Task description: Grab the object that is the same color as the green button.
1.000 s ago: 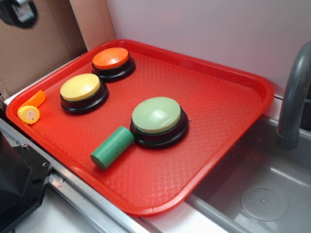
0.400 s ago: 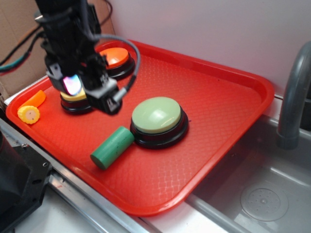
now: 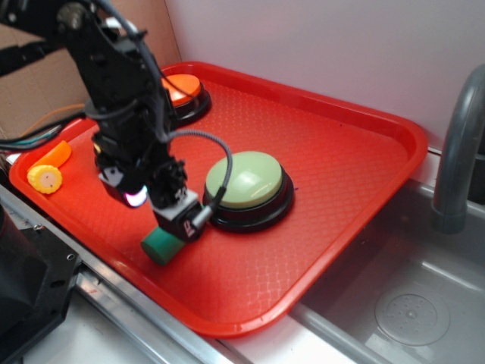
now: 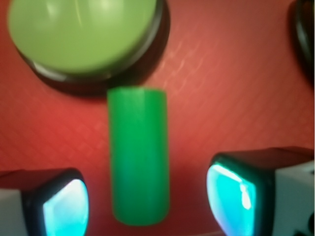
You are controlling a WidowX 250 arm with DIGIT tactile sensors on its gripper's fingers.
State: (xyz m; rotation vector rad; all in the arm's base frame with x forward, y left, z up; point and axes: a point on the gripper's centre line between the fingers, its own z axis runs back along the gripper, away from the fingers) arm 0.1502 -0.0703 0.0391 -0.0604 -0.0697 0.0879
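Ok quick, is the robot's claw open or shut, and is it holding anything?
Gripper: open, holding nothing. Its fingers sit on either side of the green cylinder, which lies on the red tray.

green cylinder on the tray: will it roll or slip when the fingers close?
The cylinder lies on its side on the tray, so a nudge across its axis would likely roll it. It looks solid and matte, so probably stiff and not slippery. The open gripper straddles its curved sides; an off-centre squeeze might squirt it out.

The black arm (image 3: 114, 83) reaches down from the upper left of the frame, its gripper (image 4: 147, 196) low, fingers (image 4: 64, 204) spread wide apart.
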